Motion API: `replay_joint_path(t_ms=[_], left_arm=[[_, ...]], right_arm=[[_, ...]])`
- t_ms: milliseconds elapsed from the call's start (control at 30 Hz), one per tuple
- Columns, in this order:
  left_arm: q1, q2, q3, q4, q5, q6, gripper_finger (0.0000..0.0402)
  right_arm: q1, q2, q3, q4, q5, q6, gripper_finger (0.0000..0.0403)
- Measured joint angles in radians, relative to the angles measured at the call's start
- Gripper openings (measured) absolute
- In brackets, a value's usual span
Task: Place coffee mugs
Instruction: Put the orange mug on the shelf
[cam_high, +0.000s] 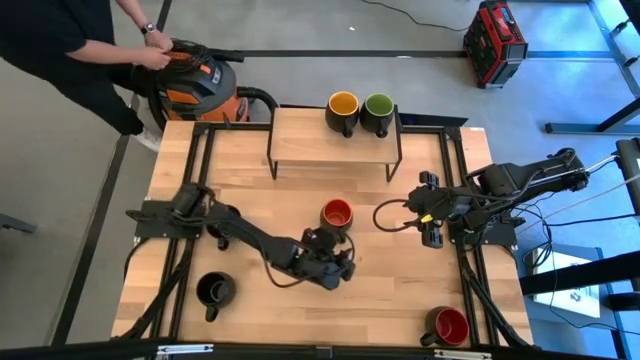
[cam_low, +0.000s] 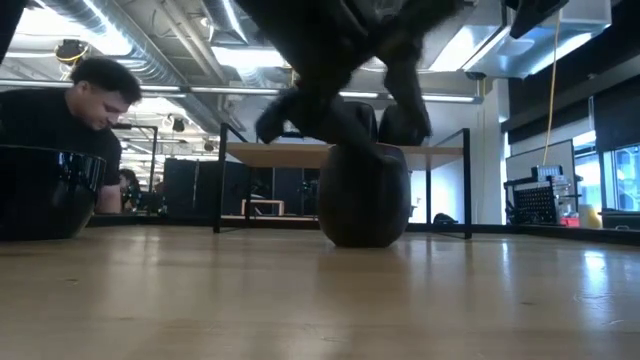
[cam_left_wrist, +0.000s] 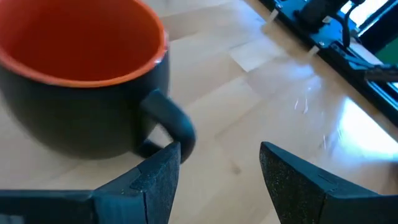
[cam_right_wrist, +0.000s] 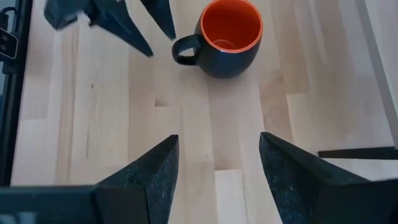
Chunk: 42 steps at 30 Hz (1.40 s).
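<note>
Left wrist view shows the left gripper (cam_left_wrist: 217, 180) part open and empty, poised just short of the handle of the red-lined mug (cam_left_wrist: 81, 81); one finger (cam_left_wrist: 158, 177) sits right at the handle's loop, apparently touching or nearly so, hard to say which. Stands upright near the middle of the table (cam_high: 300, 300), that mug (cam_high: 337, 214), just beyond the left gripper (cam_high: 335, 262) in the high view. Holds nothing either, the right gripper (cam_right_wrist: 214, 174), about half open and waiting at the table's right side, looking across at the same mug (cam_right_wrist: 227, 37).

Elsewhere: yellow-lined mug (cam_high: 343, 108) and green-lined mug (cam_high: 378, 108) side by side on the raised shelf (cam_high: 300, 140), black-lined mug (cam_high: 215, 291) near the front left, second red-lined mug (cam_high: 446, 326) at the front right.

Risks from here, judged only:
- Could nudge the handle and spin or slide the mug instead of catching it, if advanced with the finger off-line.
- Could close on the handle's edge alone and let the mug swing or slip on lifting.
- Could tip the mug if pushed low against its wall.
- Could crowd the two mugs already on the shelf when setting down, knocking one off the edge.
</note>
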Motion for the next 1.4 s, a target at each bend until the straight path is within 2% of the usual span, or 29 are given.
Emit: replay_joint_path(t_ms=[200, 333, 467, 833, 933, 1000, 1067, 1133, 1233, 1300, 1400], left_arm=[[0.027, 0.07, 0.042, 0.009, -0.038, -0.072, 0.0215], [0.049, 0.079, 0.042, -0.006, -0.069, -0.143, 0.0215], [0.068, 0.076, 0.042, -0.023, -0.063, -0.145, 0.0215], [0.025, 0.019, 0.042, -0.294, 0.025, -0.163, 0.0215], [0.006, -0.014, 0.042, -0.423, -0.002, -0.212, 0.0215], [-0.002, -0.029, 0.042, -0.449, -0.022, -0.244, 0.0215], [-0.01, -0.035, 0.042, -0.413, -0.02, -0.218, 0.0215], [-0.012, -0.035, 0.042, -0.301, 0.015, -0.16, 0.0215], [-0.012, -0.001, 0.045, -0.1, 0.003, -0.062, 0.0215], [-0.001, 0.021, 0.042, -0.067, -0.032, -0.05, 0.0215], [0.027, 0.037, 0.041, -0.08, -0.04, -0.114, 0.0215]], right_arm=[[0.0, 0.0, 0.0, -0.004, 0.0, -0.006, 0.0209], [0.0, 0.0, 0.0, -0.006, -0.01, -0.006, 0.0209], [0.0, 0.0, 0.0, -0.006, -0.026, -0.006, 0.0209], [0.0, 0.0, 0.0, -0.007, -0.029, -0.027, 0.0209], [0.0, 0.0, 0.0, -0.004, -0.033, -0.028, 0.0209], [0.0, 0.001, 0.0, 0.002, -0.033, -0.031, 0.0209], [0.0, 0.0, 0.0, 0.004, -0.033, -0.034, 0.0209], [0.0, 0.001, 0.0, 0.005, -0.034, -0.034, 0.0209], [0.0, 0.001, 0.0, 0.006, -0.033, -0.038, 0.0209], [0.0, 0.0, 0.0, 0.009, -0.031, -0.042, 0.0209], [0.0, 0.001, 0.0, 0.009, -0.029, -0.049, 0.0209]])
